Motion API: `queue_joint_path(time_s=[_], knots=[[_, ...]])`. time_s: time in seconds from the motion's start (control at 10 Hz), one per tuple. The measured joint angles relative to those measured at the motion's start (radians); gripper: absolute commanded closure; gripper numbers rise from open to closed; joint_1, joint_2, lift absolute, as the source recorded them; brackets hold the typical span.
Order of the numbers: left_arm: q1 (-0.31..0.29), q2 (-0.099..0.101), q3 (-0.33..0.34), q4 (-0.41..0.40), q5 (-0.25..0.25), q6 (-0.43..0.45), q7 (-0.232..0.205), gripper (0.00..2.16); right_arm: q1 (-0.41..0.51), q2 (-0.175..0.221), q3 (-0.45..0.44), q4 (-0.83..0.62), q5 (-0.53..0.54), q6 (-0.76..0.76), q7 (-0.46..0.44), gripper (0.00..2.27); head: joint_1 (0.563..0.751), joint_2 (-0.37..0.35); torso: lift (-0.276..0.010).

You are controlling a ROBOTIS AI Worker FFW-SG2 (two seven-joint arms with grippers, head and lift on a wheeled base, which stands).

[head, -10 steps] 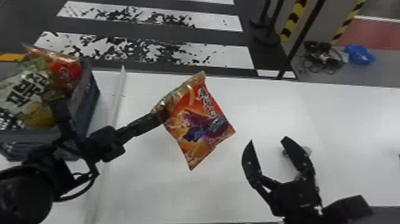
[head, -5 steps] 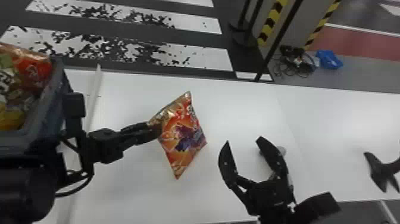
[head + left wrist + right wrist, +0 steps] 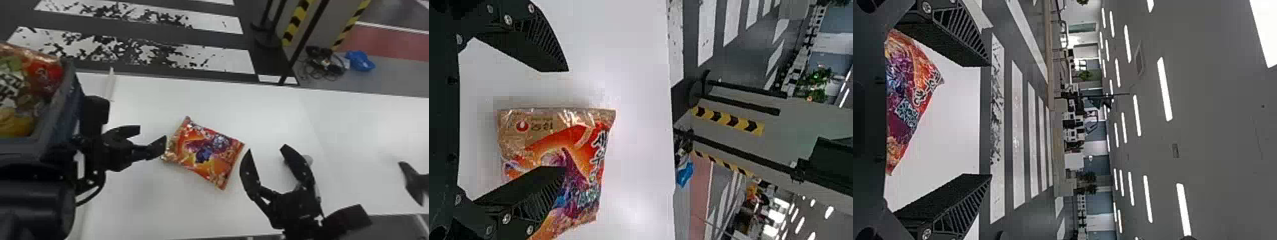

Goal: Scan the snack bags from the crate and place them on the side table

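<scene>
Here the snack bag (image 3: 204, 153) lies between the left gripper (image 3: 153, 133) and the right gripper (image 3: 265, 148), each with its fingers apart.

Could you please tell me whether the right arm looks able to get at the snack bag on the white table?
Probably yes: the right hand is open close beside the snack bag, with nothing in between, and the left hand, also open, isn't gripping it.

Crate (image 3: 68, 108) cut off at head view's left edge; black object (image 3: 414, 183), perhaps pronged, cropped at right edge.
</scene>
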Motion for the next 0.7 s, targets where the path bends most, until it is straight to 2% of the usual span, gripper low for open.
queue_joint_path(time_s=[0.1,0.2,0.3,0.4,0.6,0.7], knots=[[0.036,0.0,-0.003,-0.052,-0.054,-0.032,0.051,0.03,-0.004,0.0,0.0,0.002,0.0,0.004,0.001,0.08,0.695,-0.142,-0.094],[0.084,0.0,-0.003,-0.11,-0.095,-0.105,0.104,0.04,-0.008,0.0,0.0,0.002,0.0,0.019,0.001,0.08,0.695,-0.114,-0.094],[0.131,0.0,0.01,-0.159,-0.116,-0.203,0.129,0.04,-0.013,0.0,0.0,0.001,0.0,0.046,0.002,0.08,0.695,-0.095,-0.094],[0.167,0.0,0.041,-0.182,-0.111,-0.323,0.129,0.04,-0.022,0.0,0.002,-0.002,-0.001,0.084,0.003,0.08,0.695,-0.076,-0.094],[0.217,0.0,0.12,-0.187,-0.04,-0.544,0.127,0.04,-0.045,0.001,0.002,-0.017,-0.01,0.195,0.024,0.08,0.695,-0.036,-0.094],[0.238,0.0,0.155,-0.187,-0.007,-0.609,0.126,0.06,-0.059,0.001,-0.001,-0.031,-0.017,0.269,0.033,0.08,0.695,-0.011,-0.094]])
